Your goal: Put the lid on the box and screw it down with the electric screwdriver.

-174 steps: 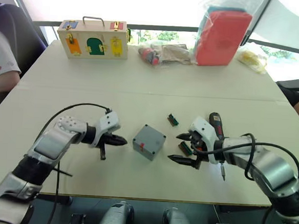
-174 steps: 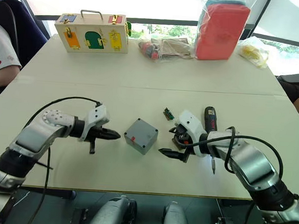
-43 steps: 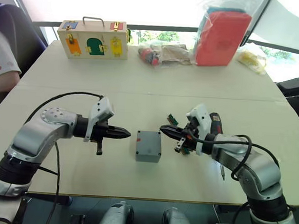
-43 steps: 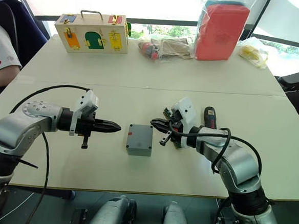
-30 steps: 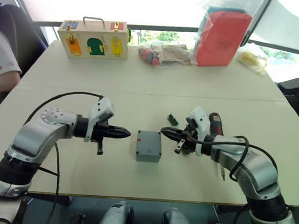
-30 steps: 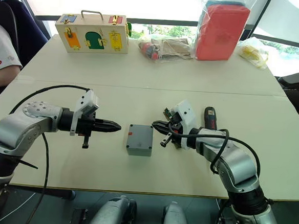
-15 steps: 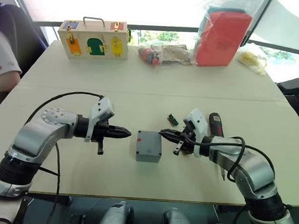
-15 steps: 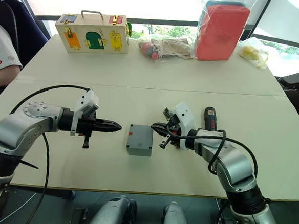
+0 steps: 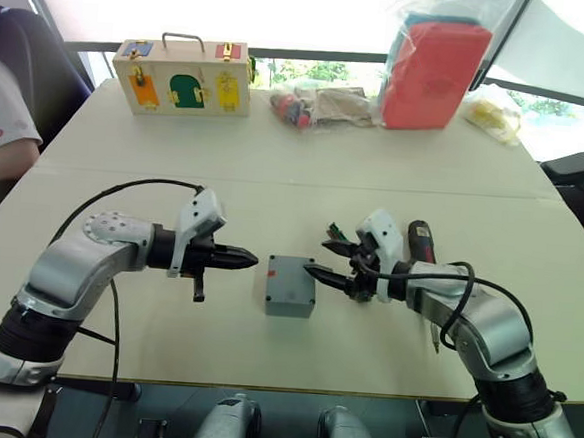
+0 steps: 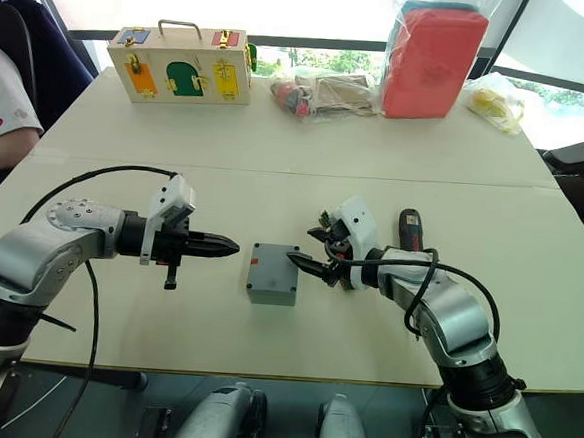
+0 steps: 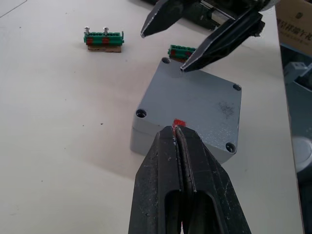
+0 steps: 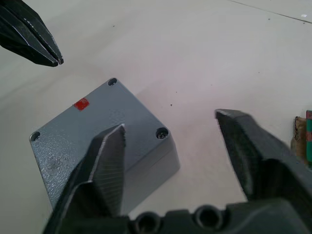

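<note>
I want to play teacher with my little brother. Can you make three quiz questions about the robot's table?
1. True or false: the left gripper has its fingers spread wide.
2. Which gripper reaches closest to the small square grey plastic box? A) left B) right C) neither is near
3. Fill in: the slim black pen-shaped electric screwdriver lies on the ____, not in a gripper.

Key:
1. False: its fingers are pressed together.
2. B: the right gripper is open, one fingertip at the box's edge.
3. Table.
</note>
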`<state>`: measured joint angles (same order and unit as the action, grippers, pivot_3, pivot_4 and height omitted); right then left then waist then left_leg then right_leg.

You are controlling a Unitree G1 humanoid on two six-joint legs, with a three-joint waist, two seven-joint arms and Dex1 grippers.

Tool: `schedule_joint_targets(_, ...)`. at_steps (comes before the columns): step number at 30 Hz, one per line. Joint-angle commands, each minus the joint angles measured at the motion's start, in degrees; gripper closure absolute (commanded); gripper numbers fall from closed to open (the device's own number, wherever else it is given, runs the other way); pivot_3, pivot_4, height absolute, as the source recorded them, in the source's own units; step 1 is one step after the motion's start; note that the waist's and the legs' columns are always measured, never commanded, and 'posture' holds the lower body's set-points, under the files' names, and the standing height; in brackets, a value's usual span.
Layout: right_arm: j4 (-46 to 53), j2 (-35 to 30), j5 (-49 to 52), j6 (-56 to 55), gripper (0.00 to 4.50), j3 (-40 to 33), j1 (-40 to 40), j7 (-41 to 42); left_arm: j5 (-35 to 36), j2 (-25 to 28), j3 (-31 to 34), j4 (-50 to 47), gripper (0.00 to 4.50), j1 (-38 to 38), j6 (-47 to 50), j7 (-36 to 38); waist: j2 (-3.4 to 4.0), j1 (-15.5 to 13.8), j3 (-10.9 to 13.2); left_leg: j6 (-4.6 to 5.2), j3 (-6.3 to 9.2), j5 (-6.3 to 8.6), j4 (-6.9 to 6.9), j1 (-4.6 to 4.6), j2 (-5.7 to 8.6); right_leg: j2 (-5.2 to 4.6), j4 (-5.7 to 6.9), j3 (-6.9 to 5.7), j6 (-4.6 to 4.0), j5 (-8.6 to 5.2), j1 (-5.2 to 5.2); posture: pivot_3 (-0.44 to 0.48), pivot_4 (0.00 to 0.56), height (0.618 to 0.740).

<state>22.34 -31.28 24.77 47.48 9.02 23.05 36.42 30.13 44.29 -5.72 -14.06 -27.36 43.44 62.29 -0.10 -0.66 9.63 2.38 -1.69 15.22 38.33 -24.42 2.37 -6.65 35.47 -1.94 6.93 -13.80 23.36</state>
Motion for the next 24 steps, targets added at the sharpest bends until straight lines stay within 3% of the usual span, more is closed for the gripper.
schedule_joint_targets(1, 3.5, 0.0, 3.8, 2.5, 1.26, -5.3, 1.7, -0.3, 1.1, -0.4, 1.1, -1.6, 4.50, -0.7, -0.5, 0.1, 0.00, 0.0, 0.0, 0.00, 0.00, 0.00, 0.00, 0.00, 0.00, 0.00, 0.00, 0.00, 0.00, 0.00, 0.00, 0.000, 0.150, 0.740)
schedule_joint_targets(6, 2.9, -3.8, 9.4, 14.9, 1.26, -16.5, 7.1, -4.2, 2.3, -1.4, 0.0, -2.4, 4.50, -5.0, -0.9, 1.9, 0.01, -0.2, 0.0, 0.00, 0.00, 0.00, 0.00, -0.01, 0.00, -0.02, 0.01, 0.00, 0.00, 0.00, 0.00, 0.000, 0.150, 0.740)
schedule_joint_targets(7, 2.1, -5.4, 9.9, 17.7, 0.70, -18.0, 8.5, -4.6, 2.2, -1.6, -0.5, -2.5, 4.50, -6.0, -1.2, 2.4, -0.01, -0.2, 0.0, 0.01, 0.00, 0.00, 0.01, -0.03, 0.01, -0.05, 0.02, -0.01, 0.00, 0.01, 0.01, 0.000, 0.150, 0.740)
schedule_joint_targets(9, 0.7, -8.5, 10.7, 22.4, 0.21, -19.6, 11.0, -4.8, 2.0, -2.0, -1.3, -2.6, 4.50, -7.6, -1.7, 3.5, 0.00, -0.1, 0.0, 0.00, 0.01, 0.00, 0.03, -0.01, 0.01, -0.06, -0.01, -0.02, -0.01, 0.00, -0.03, 0.000, 0.150, 0.740)
schedule_joint_targets(12, -3.3, -13.3, 10.9, 32.0, 0.04, -21.8, 15.7, -6.1, 1.1, -2.3, -3.3, -2.6, 4.50, -9.8, -3.6, 5.7, 0.00, 0.0, 0.0, 0.00, -0.03, 0.00, -0.01, -0.02, 0.01, -0.05, -0.06, 0.00, -0.01, 0.00, -0.01, 0.000, 0.150, 0.740)
schedule_joint_targets(16, -8.8, -20.1, 11.1, 43.2, 0.04, -20.6, 18.3, -6.3, -0.9, -2.4, -6.4, -2.3, 4.50, -11.7, -7.2, 9.0, 0.00, 0.1, 0.0, 0.07, -0.08, 0.04, -0.06, -0.02, -0.01, -0.06, -0.06, 0.02, -0.01, 0.00, 0.03, 0.000, 0.150, 0.740)
schedule_joint_targets(20, -14.8, -26.4, 15.6, 45.0, 0.04, -15.3, 16.4, -6.3, -2.7, -3.4, -8.8, -1.8, 4.50, -12.6, -10.6, 11.0, 0.01, 0.0, 0.0, 0.15, -0.10, 0.08, -0.05, -0.02, -0.01, -0.11, -0.08, 0.03, -0.01, 0.00, 0.01, 0.000, 0.150, 0.740)
schedule_joint_targets(24, -20.8, -27.6, 21.7, 45.0, 0.04, -9.8, 18.5, -8.3, -3.9, -5.6, -9.8, -1.0, 4.50, -12.5, -12.2, 10.6, 0.00, 0.3, 0.0, 0.19, -0.14, 0.11, -0.02, -0.01, 0.00, -0.15, -0.08, 0.06, -0.01, 0.01, 0.01, 0.000, 0.150, 0.740)
